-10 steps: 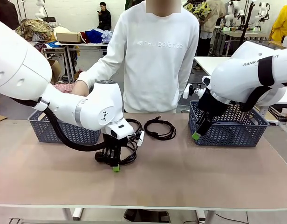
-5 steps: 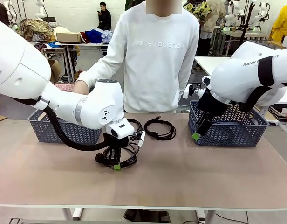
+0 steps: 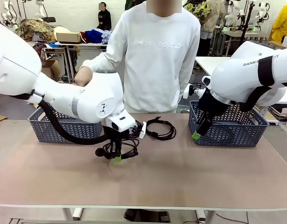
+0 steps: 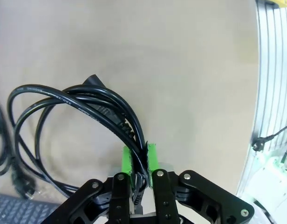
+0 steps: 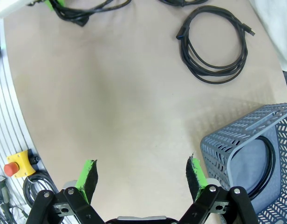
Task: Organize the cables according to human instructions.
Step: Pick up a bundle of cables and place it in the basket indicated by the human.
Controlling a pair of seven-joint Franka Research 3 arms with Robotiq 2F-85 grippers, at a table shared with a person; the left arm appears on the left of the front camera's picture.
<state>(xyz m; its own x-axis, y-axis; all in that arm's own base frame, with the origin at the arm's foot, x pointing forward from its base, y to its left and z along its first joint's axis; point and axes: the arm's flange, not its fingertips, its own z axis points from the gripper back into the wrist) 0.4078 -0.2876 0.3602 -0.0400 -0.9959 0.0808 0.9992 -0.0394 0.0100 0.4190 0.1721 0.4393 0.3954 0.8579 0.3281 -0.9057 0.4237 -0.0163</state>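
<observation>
My left gripper is shut on a black coiled cable and holds it just above the table, left of centre. In the left wrist view the green pads pinch several strands of that cable, and the rest of the loop hangs away from the fingers. A second coiled cable lies flat on the table in front of the person; the right wrist view shows this second cable too. My right gripper hangs open beside the right basket, with nothing between its fingers.
A blue-grey lattice basket stands at the far left and another basket at the far right. The person's hand hovers over the left basket. Another black cord lies near the held coil. The table's front half is bare.
My left gripper has risen a little with the cable, lifting the coil off the table. The person's hand over the left basket has moved up. The right arm has not moved.
</observation>
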